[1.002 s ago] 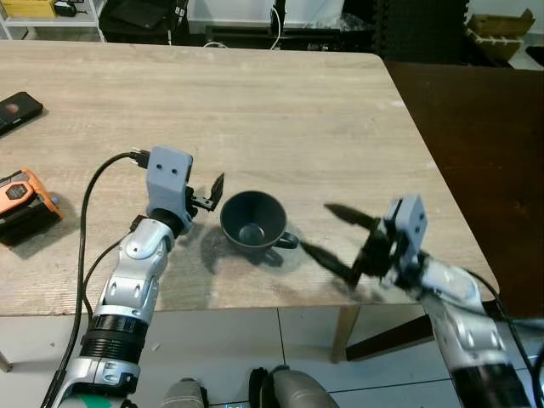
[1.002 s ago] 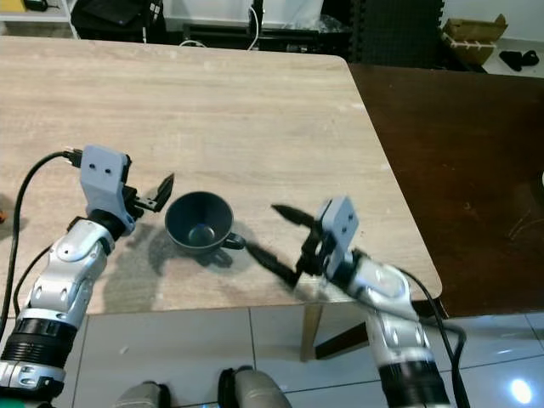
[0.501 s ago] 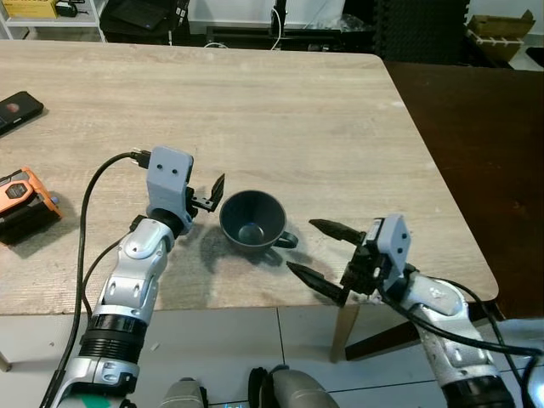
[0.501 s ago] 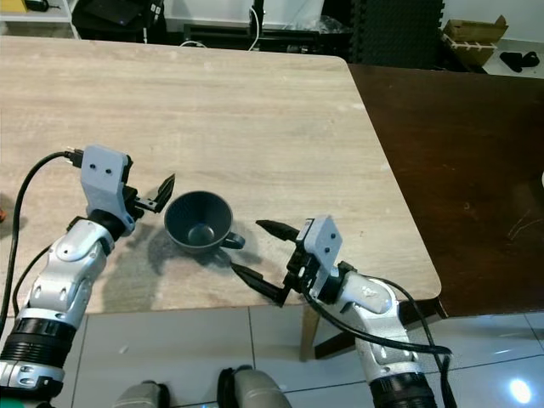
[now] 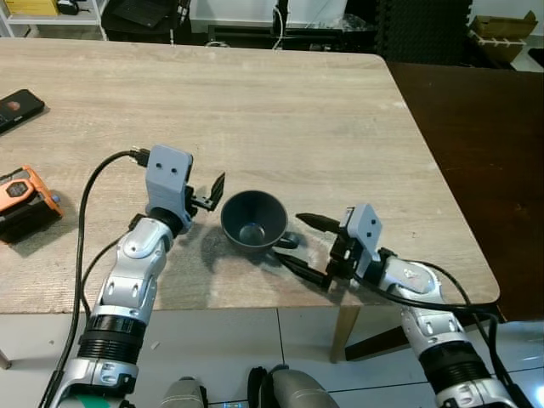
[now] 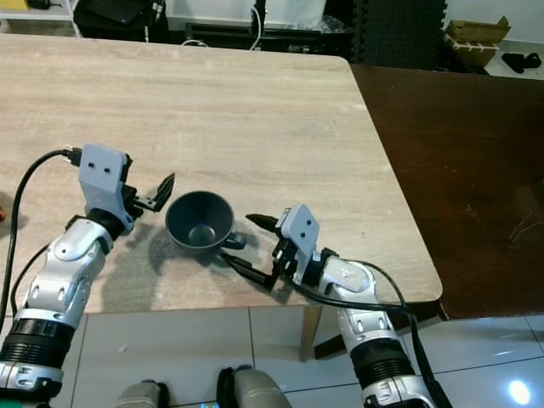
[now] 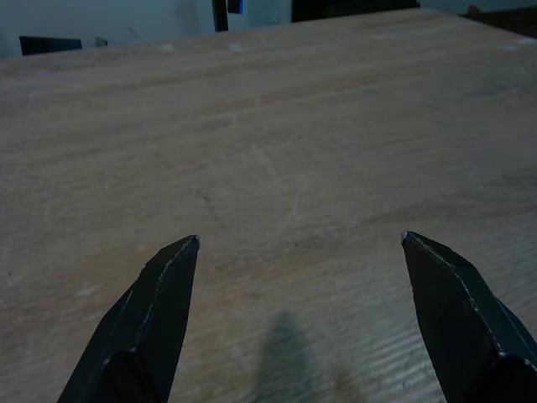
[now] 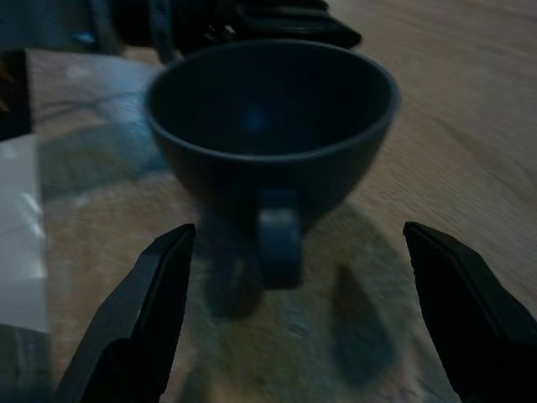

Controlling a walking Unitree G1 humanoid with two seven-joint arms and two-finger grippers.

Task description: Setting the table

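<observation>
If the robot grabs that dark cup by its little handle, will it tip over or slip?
The cup looks rigid, so it probably won't bend. It narrows toward its base, so a sideways nudge might tip it. Its handle is small and smooth-looking, facing the open right gripper, so the grip could slip or let the cup swing.
</observation>
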